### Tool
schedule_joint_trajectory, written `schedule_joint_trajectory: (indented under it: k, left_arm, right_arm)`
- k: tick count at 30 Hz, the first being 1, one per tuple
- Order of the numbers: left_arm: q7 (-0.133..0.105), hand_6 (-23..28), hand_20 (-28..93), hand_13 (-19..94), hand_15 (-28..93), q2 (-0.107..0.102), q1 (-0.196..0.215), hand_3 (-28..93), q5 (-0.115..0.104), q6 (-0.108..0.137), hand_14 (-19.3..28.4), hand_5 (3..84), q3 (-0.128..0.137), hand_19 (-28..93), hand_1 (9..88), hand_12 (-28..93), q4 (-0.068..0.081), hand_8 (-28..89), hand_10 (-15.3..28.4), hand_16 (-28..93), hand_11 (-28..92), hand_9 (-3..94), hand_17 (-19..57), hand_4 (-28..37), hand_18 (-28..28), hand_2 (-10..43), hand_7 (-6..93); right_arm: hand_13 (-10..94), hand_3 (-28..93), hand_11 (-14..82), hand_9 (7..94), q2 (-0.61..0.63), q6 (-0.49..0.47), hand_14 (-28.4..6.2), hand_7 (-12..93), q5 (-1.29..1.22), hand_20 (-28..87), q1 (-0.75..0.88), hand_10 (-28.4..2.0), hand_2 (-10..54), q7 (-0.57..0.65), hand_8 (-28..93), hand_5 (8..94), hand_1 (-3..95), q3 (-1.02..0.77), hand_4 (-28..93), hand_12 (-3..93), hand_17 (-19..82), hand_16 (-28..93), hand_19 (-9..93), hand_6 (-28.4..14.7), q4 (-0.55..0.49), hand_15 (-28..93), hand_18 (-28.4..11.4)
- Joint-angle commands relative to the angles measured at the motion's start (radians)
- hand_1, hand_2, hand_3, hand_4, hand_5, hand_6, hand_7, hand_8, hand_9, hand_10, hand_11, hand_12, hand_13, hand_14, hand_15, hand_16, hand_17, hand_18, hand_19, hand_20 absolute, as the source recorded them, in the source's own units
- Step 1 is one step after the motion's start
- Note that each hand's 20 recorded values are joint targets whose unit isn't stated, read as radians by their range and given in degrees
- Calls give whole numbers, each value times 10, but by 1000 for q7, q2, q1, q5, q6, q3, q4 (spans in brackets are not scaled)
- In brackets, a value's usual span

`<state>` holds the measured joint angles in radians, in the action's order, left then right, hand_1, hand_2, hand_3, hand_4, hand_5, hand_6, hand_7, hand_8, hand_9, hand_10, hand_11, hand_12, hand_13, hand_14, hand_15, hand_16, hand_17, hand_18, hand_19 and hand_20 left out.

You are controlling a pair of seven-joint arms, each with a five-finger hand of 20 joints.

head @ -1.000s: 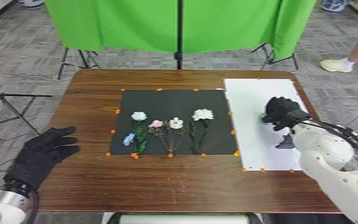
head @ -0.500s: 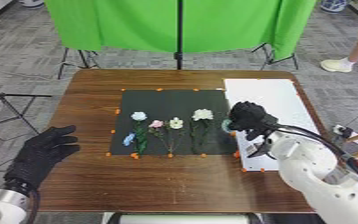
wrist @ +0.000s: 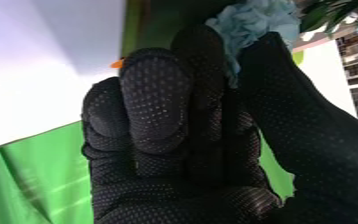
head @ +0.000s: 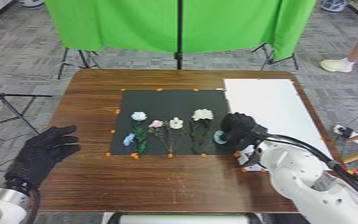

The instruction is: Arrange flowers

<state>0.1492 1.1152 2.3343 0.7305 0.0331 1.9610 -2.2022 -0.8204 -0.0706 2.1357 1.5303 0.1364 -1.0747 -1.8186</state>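
Note:
My right hand [head: 239, 129] is over the right edge of the black mat [head: 162, 100], pinching a light blue flower [head: 219, 137] whose head pokes out on the hand's left. In the right wrist view the blue petals [wrist: 257, 22] sit between the thumb and fingers of that hand [wrist: 206, 115]. On the mat lie a white flower [head: 202, 114] with leafy stem, a cream one [head: 176, 123], a pink one [head: 156, 124], a pale white-blue one [head: 139, 116] and a small blue one [head: 129, 139]. My left hand [head: 47, 150] hovers open above the table's left edge.
A white board [head: 269, 105] lies along the table's right side, partly under my right arm. Orange markers [head: 169, 155] line the mat's edges. Brown tabletop [head: 158, 185] extends in front of the mat, and a green cloth [head: 140, 25] hangs behind the table.
My right hand has moved left and toward the near side, from the white board to the mat's right edge, carrying the light blue flower. The left hand has kept still.

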Motion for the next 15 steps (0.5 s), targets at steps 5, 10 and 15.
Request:
schedule_joint_trajectory:
  k: [5, 10, 15]
  left_arm:
    - [15, 73, -18, 358, 696, 4, 5, 728, 1, -7, 207, 447, -6, 668, 291, 191, 9, -138, 175, -62, 464, 414, -29, -283, 245, 86, 313]
    - [10, 73, -19, 357, 696, 1, 8, 728, -1, -4, 208, 446, -5, 668, 291, 190, 8, -138, 174, -62, 463, 414, -29, -283, 244, 86, 314]
    - [9, 73, -19, 357, 697, 5, 11, 727, 0, -1, 209, 446, -3, 668, 292, 190, 7, -138, 174, -62, 464, 414, -29, -283, 244, 86, 313]
  right_arm:
    - [803, 827, 307, 847, -32, 8, -35, 446, 30, 387, -32, -50, -84, 23, -106, 713, 486, 47, -283, 450, 383, 286, 857, 5, 33, 598, -174]
    - [759, 823, 290, 809, -26, -23, -37, 462, 27, 390, -26, -60, -93, 36, -119, 662, 456, 32, -283, 463, 350, 281, 841, 0, 32, 614, -170]
    - [718, 825, 304, 756, -23, -30, -45, 456, 32, 394, -21, -73, -95, 45, -121, 617, 423, 18, -283, 450, 324, 270, 824, -6, 28, 626, -170]
